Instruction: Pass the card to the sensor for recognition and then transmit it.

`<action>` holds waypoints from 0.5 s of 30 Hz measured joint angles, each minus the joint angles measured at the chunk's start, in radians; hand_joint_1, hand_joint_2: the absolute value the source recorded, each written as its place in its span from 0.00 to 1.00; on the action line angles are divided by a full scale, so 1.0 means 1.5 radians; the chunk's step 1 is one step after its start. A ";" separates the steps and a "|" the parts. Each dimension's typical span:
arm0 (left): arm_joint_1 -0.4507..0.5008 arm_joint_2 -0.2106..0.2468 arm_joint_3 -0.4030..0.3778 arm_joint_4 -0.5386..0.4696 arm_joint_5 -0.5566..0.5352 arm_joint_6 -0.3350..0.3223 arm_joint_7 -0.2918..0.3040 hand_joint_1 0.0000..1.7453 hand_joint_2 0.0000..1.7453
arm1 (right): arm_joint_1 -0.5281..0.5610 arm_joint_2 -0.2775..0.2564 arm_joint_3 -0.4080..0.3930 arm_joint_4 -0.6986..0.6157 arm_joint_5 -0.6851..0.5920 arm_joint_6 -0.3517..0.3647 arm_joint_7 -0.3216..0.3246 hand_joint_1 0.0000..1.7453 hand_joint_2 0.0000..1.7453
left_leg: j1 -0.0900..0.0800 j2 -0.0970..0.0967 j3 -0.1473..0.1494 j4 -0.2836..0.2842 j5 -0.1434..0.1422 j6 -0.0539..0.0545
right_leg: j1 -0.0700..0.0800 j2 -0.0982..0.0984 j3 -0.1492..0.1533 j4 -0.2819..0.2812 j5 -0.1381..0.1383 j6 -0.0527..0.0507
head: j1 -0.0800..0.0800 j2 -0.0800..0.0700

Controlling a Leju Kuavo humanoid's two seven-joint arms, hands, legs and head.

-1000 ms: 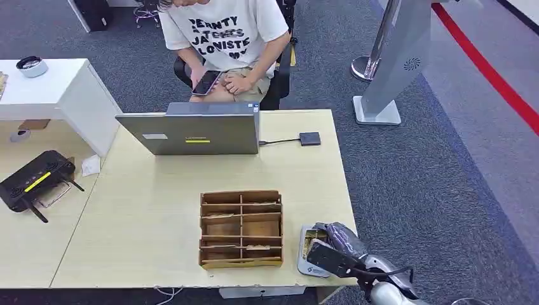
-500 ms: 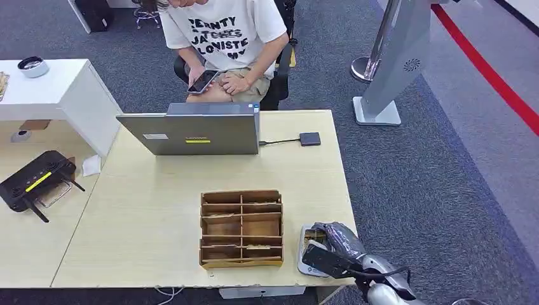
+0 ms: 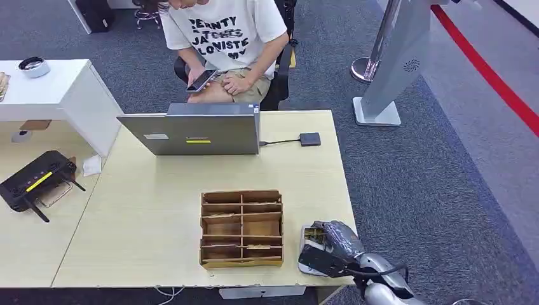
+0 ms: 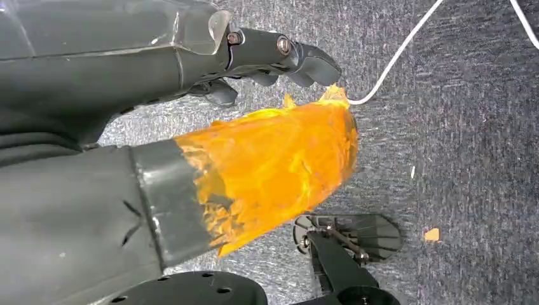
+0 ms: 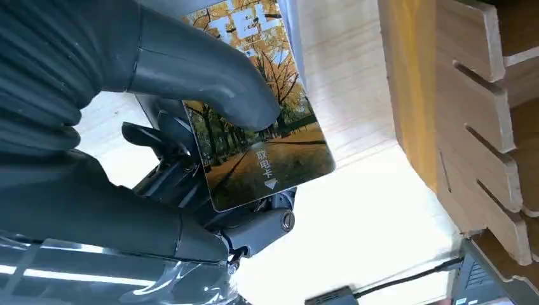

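— So, how many of each thing on the pale wooden table (image 3: 159,210)?

— One brown wooden organiser box with slotted compartments (image 3: 241,227), one open grey laptop (image 3: 194,130) at the far edge, and one small dark square adapter (image 3: 310,138) cabled to it. One flat grey card sensor pad (image 3: 307,253) lies near the table's front right corner, just beside the organiser. A person in a white printed T-shirt (image 3: 222,35) sits behind the laptop, holding one phone (image 3: 201,81). On the neighbouring desk to the left sits one black remote controller with antennas (image 3: 35,182).

— And the card?

— One glossy card printed with an autumn tree avenue (image 5: 264,143). The right hand (image 3: 335,244) holds it, thumb pressed on its printed face and darker fingers (image 5: 171,136) behind it. From the head view that hand sits over the sensor pad; whether card and pad touch, I cannot tell.

— The right arm's pose?

— It comes up from the lower right, bent, hand reaching onto the table corner.

— The left hand (image 4: 254,114)?

— It hangs over grey carpet (image 4: 457,127), its thumb wrapped in orange tape, the dark fingers curled in with nothing in them.
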 joint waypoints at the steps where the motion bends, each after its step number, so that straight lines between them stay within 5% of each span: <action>1: 0.000 0.000 0.000 0.000 0.000 0.000 0.000 0.00 0.00 | 0.000 0.000 0.000 0.001 0.001 0.000 0.001 1.00 1.00 | 0.000 0.000 0.000 0.000 0.000 0.000 | 0.000 0.000 0.000 0.000 0.000 0.000 | 0.000 0.000; 15: 0.000 0.000 0.000 0.000 0.000 -0.001 0.000 0.00 0.00 | -0.001 0.000 0.000 0.004 0.007 0.000 0.003 1.00 1.00 | 0.000 0.000 0.001 0.000 0.000 0.000 | 0.000 0.000 0.001 0.000 0.000 0.000 | 0.000 0.000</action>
